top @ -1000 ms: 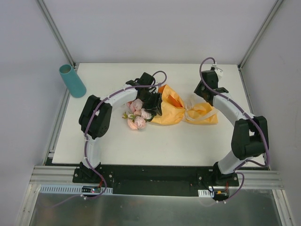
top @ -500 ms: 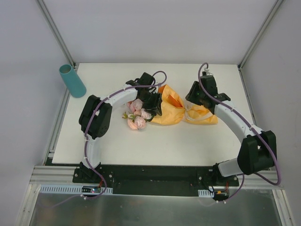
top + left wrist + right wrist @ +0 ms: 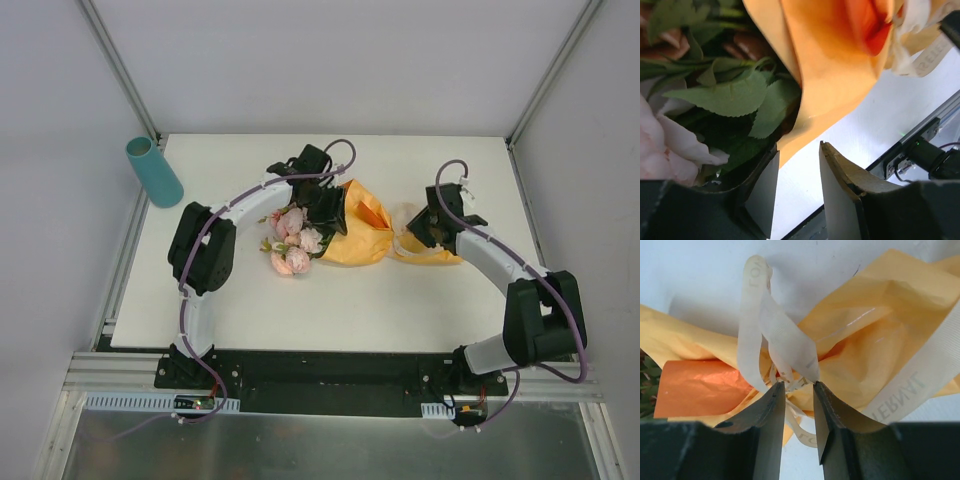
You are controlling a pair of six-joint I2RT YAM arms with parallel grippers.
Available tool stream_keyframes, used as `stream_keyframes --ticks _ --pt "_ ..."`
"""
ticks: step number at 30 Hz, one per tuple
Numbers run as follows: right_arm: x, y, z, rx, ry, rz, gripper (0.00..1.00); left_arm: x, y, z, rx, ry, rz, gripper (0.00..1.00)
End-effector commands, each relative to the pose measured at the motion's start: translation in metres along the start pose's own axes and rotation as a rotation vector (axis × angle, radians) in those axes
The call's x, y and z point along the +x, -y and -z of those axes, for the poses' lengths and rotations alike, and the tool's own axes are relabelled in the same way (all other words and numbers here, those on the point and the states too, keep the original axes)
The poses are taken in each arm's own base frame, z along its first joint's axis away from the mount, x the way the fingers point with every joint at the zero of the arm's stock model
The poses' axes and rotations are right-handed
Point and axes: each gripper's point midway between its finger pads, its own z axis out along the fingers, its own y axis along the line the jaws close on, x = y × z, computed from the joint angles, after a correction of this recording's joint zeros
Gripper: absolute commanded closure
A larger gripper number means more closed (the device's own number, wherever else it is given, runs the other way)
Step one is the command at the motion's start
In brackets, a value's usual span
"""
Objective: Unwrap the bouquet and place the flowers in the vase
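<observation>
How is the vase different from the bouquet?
The vase is plain teal; the bouquet is orange paper with pink roses. The vase is a smooth tube; the bouquet is crinkly and bunched. The vase stands alone at the far left corner; the bouquet lies on its side mid-table.

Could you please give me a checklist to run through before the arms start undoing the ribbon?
1. Ribbon knot lined up with the right gripper: ok, the open jaws straddle it.
2. Right gripper closed on the ribbon: not ok, a gap shows between the jaws.
3. Left gripper steadying the paper: not ok, the jaws are open and the paper's edge is only at their mouth.
4. Flowers free of the paper: not ok, the stems are wrapped.
5. Vase ready: ok, standing at the far-left corner, apart from both arms.
6. Which ribbon end loosens the knot: cannot tell.
</observation>
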Motion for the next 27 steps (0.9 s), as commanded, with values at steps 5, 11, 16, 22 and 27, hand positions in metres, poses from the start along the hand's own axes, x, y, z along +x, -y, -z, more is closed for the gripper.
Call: stream_keyframes --ticks 5,11,16,22,27 --pt "-0.040 -0.024 0.005 -0.140 0.128 -0.233 0.61 -0.056 0.051 0.038 0.052 0.174 -0.064 0.59" --pt "-0.050 -0.030 0.005 -0.167 0.123 -0.097 0.47 -0.073 0.053 0.031 0.044 0.202 -0.061 0.59" --pt "-0.038 -0.069 0.005 -0.320 -0.032 0.096 0.47 -0.076 0.053 0.025 0.044 0.200 -0.068 0.59" --pt "-0.022 -0.076 -0.016 -0.231 -0.100 0.259 0.48 -0.063 0.032 0.022 -0.031 0.191 -0.043 0.60" --pt "-0.018 -0.065 -0.030 -0.096 -0.098 0.338 0.49 -0.043 0.024 0.017 -0.030 0.140 -0.012 0.60"
